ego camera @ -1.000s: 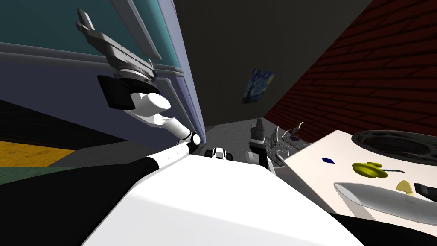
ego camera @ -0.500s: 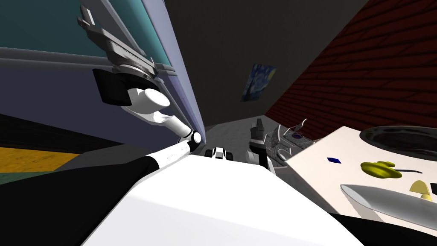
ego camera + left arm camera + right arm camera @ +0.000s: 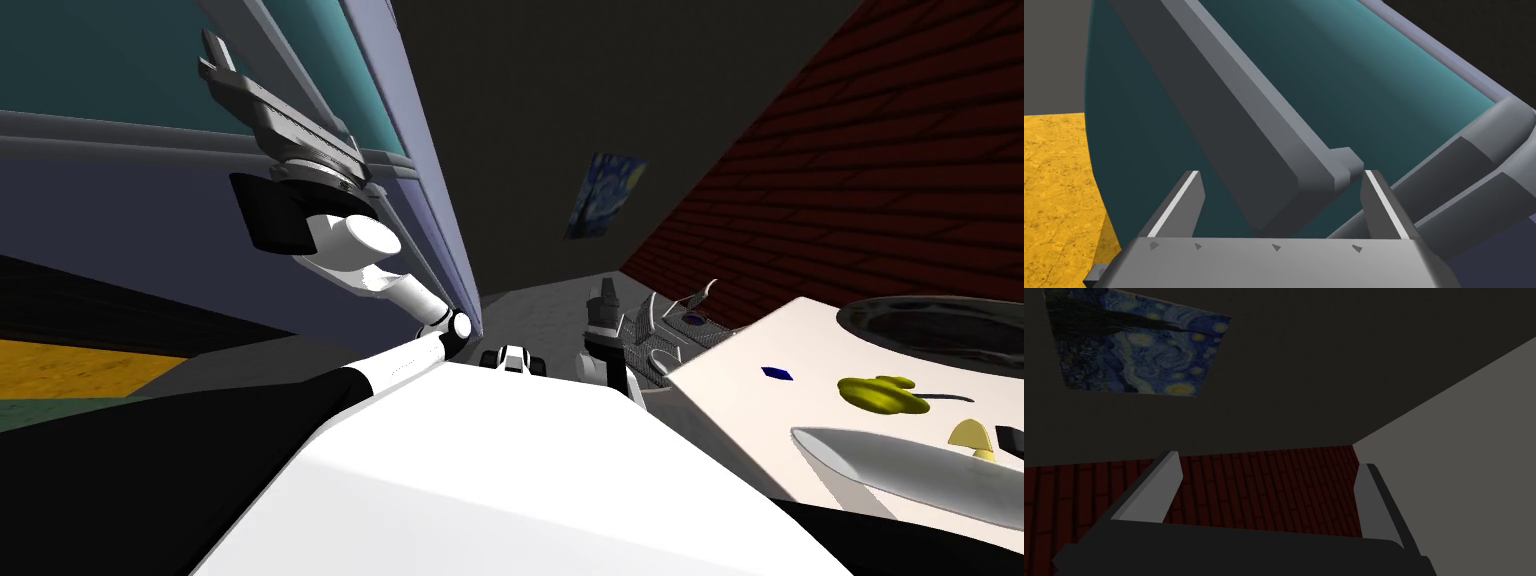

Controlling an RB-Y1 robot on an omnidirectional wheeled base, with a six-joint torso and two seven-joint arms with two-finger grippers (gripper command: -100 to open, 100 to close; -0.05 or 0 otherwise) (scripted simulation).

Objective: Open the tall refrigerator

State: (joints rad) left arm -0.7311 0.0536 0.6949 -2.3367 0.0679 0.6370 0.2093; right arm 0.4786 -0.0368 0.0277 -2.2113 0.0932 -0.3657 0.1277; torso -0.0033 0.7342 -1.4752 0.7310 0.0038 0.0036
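Note:
The tall refrigerator [image 3: 120,70] stands at my left, with a teal upper door [image 3: 1334,65] and a purple-grey lower part [image 3: 150,230]. A long grey handle bar [image 3: 1234,115] runs slantwise across the teal door, and in the head view the handle [image 3: 290,70] lies just right of my hand. My left gripper [image 3: 1281,175] is open with the bar's lower end between its fingers [image 3: 1184,195], which stand a little apart from the bar's sides. In the head view the left gripper [image 3: 218,62] is raised against the door. My right gripper [image 3: 1269,473] is open and empty, held out in front of me.
A white counter [image 3: 760,420] at the right carries a dark bowl [image 3: 940,325], yellow pieces [image 3: 880,392] and a grey dish [image 3: 900,470]. A wire rack [image 3: 670,335] stands beside it. A red brick wall [image 3: 850,200] is behind it, and a yellow wall stands at the left.
My left hand has shifted slightly right along the door, closer to the handle. The whole head view has hardly changed. The right arm has not moved.

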